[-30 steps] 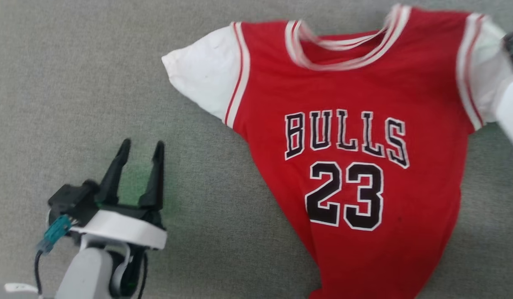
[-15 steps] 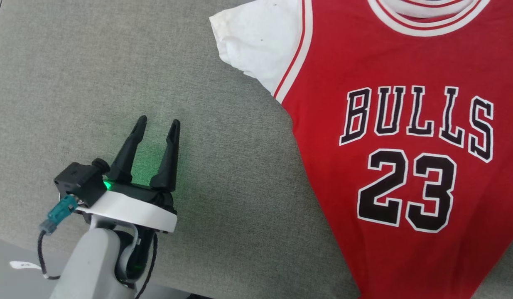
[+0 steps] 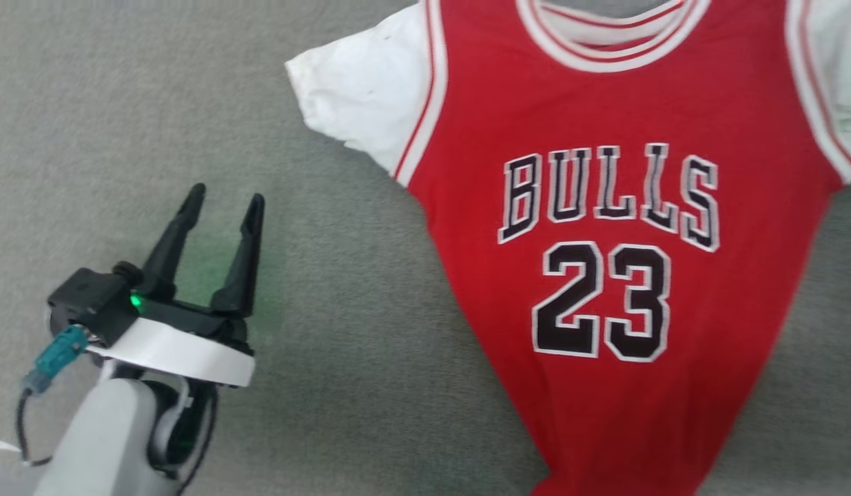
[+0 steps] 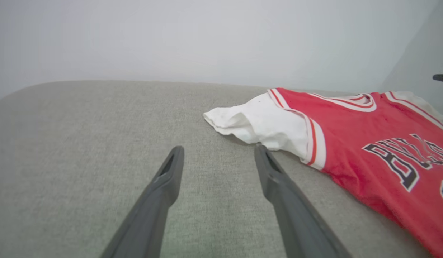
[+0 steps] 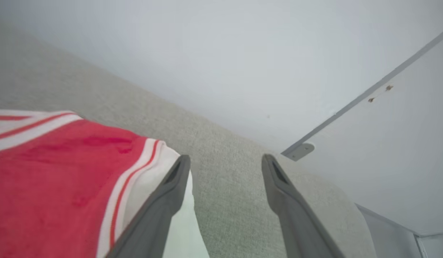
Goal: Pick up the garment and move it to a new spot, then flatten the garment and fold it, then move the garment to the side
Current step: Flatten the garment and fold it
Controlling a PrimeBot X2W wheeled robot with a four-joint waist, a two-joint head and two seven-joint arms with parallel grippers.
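Both jaws stand apart, left arm (image 3: 227,193) beside the garment (image 3: 604,110), right arm (image 5: 225,159) at its sleeve (image 5: 183,233).

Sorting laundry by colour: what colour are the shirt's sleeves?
The sleeves are white, edged with red-and-white stripes; the head view shows it best.

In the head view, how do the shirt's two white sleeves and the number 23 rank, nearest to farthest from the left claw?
From the left claw:
1. Near white sleeve, on the view's left.
2. Number 23, mid-chest.
3. Far white sleeve, at the view's right edge.
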